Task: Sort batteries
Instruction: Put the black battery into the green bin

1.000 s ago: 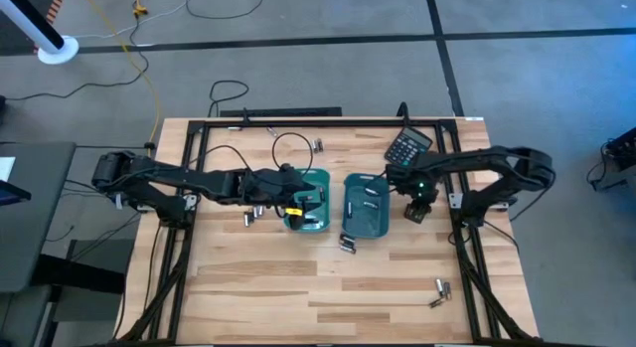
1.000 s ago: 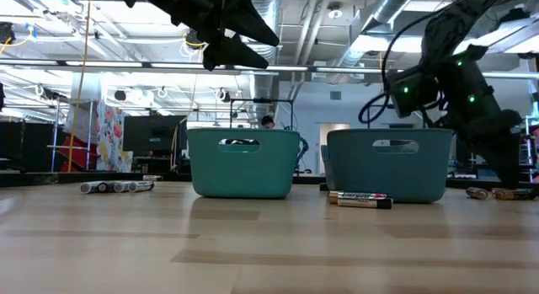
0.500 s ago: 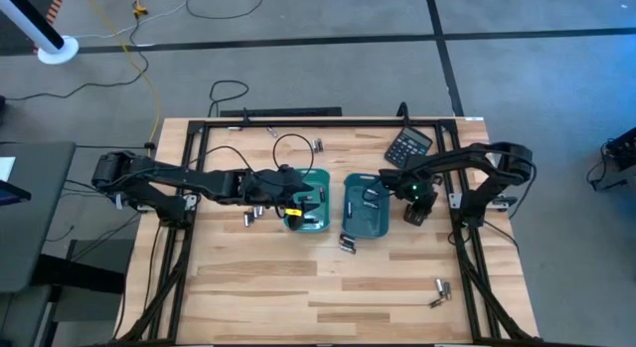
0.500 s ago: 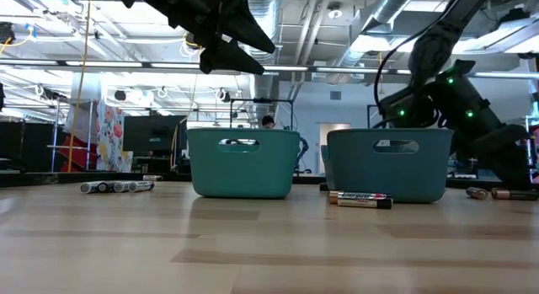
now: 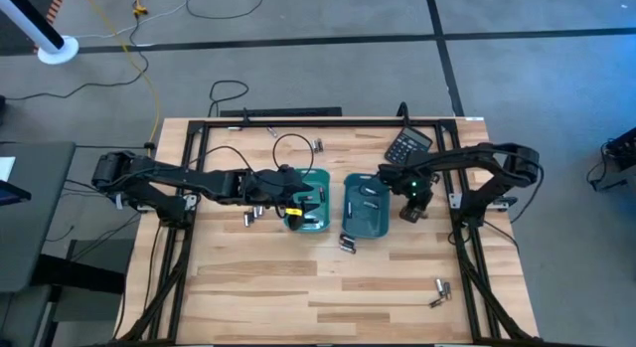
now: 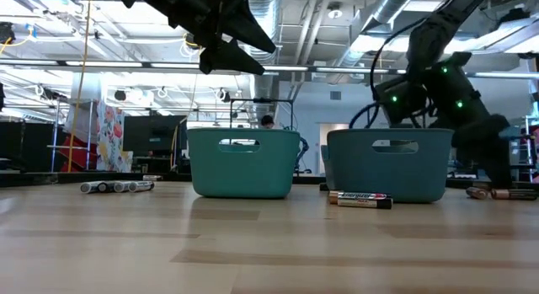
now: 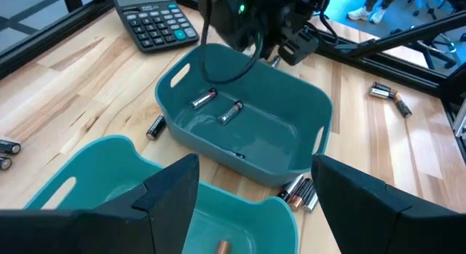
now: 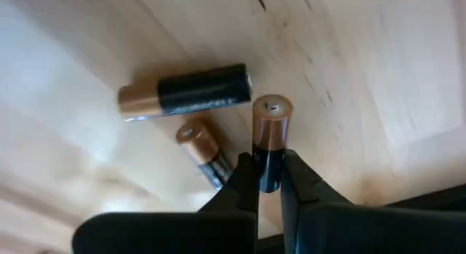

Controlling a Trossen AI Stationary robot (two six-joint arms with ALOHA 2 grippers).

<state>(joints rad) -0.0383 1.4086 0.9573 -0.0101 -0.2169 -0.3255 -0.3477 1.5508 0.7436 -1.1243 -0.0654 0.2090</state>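
light wooden table | left teal plastic tray under left gripper, fingers spread, holding nothing | right gripper right of right teal tray, pinching copper-topped black battery – seen only in right wrist view | two more batteries on wood nearby

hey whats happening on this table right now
A two-armed robot is sorting batteries into two teal trays. The right end effector is shut on a copper-topped battery, right beside two more batteries lying on the wood to the right of the right tray. The left end effector hovers open over the left tray. The right tray holds a few batteries already; others lie scattered on the table, and a calculator sits at the back.
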